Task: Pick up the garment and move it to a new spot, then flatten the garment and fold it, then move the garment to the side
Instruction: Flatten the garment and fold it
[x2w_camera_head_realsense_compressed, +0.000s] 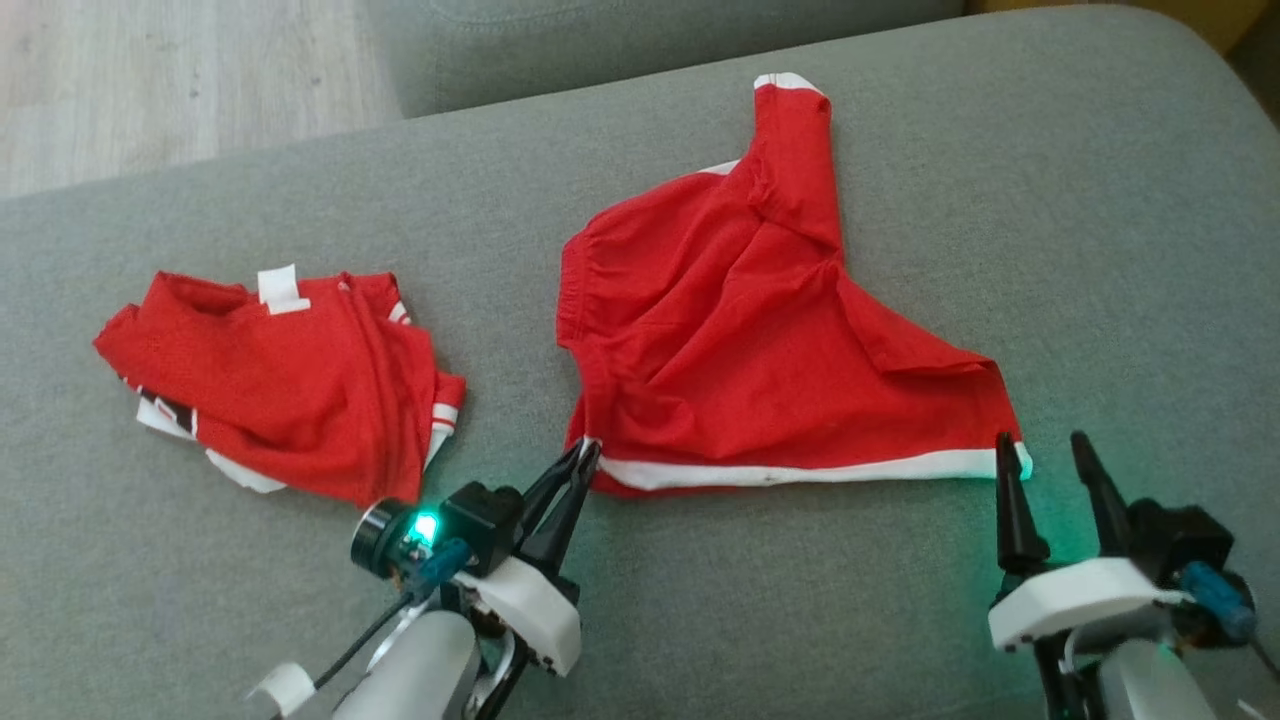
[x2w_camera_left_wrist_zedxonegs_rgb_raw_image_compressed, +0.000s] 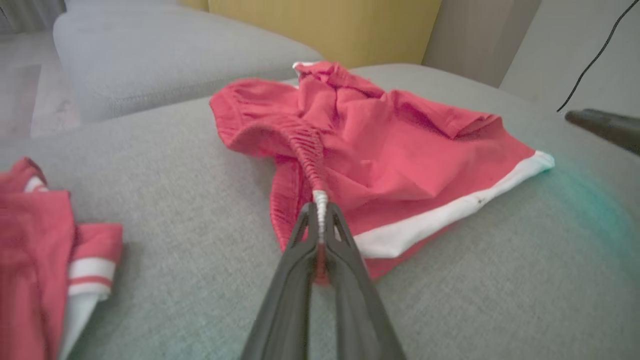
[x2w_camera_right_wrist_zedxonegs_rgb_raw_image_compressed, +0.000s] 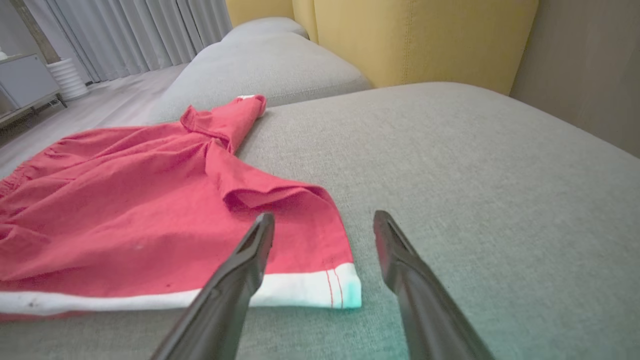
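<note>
Left wrist view showed my left gripper clamped on the red shorts at their near-left corner, mid sofa cushion. My right gripper stood apart beside the right hem corner. Lifting one-sided could bunch the cloth or slip that thin pinch.

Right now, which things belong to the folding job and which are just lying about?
In the job: spread red shorts; left pincer, shut on their corner; right pincer, open by the hem.
Lying about: crumpled red garment at left; yellow backrest.
</note>
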